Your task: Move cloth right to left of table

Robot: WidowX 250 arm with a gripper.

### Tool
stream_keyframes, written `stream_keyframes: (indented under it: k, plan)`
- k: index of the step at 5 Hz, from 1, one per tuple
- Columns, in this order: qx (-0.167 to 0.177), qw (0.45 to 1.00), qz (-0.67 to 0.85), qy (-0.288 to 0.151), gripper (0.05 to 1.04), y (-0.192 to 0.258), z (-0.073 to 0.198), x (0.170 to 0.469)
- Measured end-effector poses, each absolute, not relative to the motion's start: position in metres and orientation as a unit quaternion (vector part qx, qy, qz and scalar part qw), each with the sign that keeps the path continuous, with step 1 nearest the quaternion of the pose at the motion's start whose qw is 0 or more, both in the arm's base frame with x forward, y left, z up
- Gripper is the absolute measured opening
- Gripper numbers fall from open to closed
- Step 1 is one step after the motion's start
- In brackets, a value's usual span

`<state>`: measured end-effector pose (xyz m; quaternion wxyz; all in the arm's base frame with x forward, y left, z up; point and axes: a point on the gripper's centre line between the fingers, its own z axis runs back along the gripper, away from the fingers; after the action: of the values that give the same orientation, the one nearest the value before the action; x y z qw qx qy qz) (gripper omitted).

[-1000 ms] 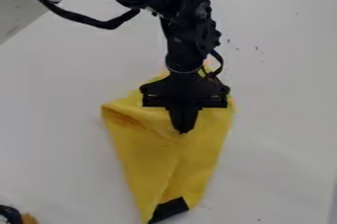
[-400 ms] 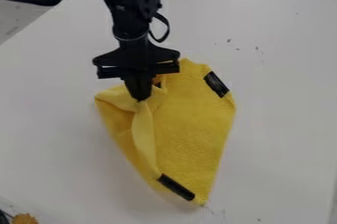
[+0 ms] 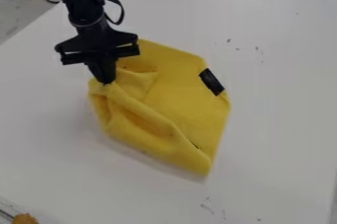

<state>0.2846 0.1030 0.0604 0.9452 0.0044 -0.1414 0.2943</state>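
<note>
The black gripper [image 3: 105, 81] hangs over the left-centre of the table, its fingers together and shut on the upper left edge of the yellow cloth [image 3: 191, 109]. Folds run from the fingertips down to the lower right, and the cloth spreads out to the right of the gripper. A black patch [image 3: 211, 82] shows on its right edge. The bit of cloth pinched between the fingers is hidden.
An orange-brown object [image 3: 25, 218] lies at the bottom left corner, beside a clear edge. The white table [image 3: 276, 119] extends around the cloth, with small dark marks at upper right and below. Dark cables lie beyond its upper left edge.
The gripper has moved left and somewhat toward the table's far side, dragging the cloth's held edge along. The cloth's lower end has shifted up, and its folds have changed shape.
</note>
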Motion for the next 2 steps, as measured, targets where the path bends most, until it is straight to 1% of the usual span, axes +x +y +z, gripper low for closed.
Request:
stream_keyframes:
  k: [1, 2]
  plan:
    - [0.000, 0.935, 0.326, -0.143, 0.102, 0.120, 0.048, 0.272]
    - [-0.012, 0.930, 0.339, -0.141, 0.278, 0.124, 0.037, 0.269]
